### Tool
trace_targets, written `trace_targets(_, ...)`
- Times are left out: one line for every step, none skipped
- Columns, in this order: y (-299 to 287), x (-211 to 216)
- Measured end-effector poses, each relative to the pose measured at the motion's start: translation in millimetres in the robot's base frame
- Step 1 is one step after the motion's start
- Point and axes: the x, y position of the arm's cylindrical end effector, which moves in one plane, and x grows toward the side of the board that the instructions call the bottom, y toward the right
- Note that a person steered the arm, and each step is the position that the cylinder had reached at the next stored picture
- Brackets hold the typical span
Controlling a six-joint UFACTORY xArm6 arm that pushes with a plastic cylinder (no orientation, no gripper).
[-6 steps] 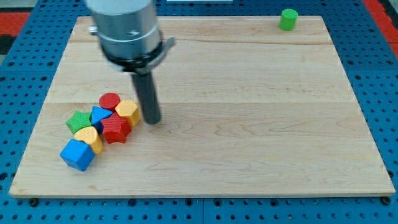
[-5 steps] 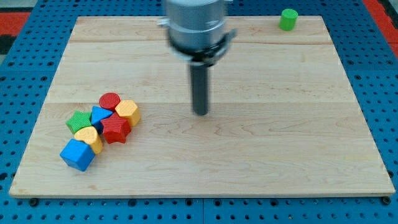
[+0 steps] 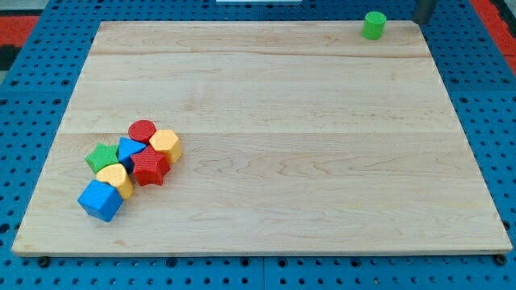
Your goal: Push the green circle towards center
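The green circle [image 3: 373,25] stands at the board's top edge, near the top right corner of the wooden board [image 3: 274,161]. A short piece of my dark rod shows at the view's top edge; my tip [image 3: 424,19] is just right of the green circle, apart from it, about at the board's top right corner.
A cluster of blocks lies at the lower left: red circle [image 3: 143,130], orange hexagon [image 3: 165,144], blue triangle [image 3: 129,149], green star [image 3: 102,156], red star [image 3: 150,168], yellow heart [image 3: 115,177], blue cube [image 3: 100,200]. Blue pegboard surrounds the board.
My rod has swept from beside the block cluster across the board's middle to the top right corner. No block has moved.
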Motion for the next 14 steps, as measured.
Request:
trace_targets(-76,0)
trace_targets(-197,1)
trace_targets(-248,4)
trace_targets(-212,26)
trace_targets(-132,43)
trace_targets(-218,51)
trace_targets(-260,55)
trace_targets(-260,91)
trace_targets(-305,108)
trace_targets(-344,87)
trace_targets(-401,71)
trace_targets(-465,67)
trace_targets(-428,113)
trace_targets(-403,129)
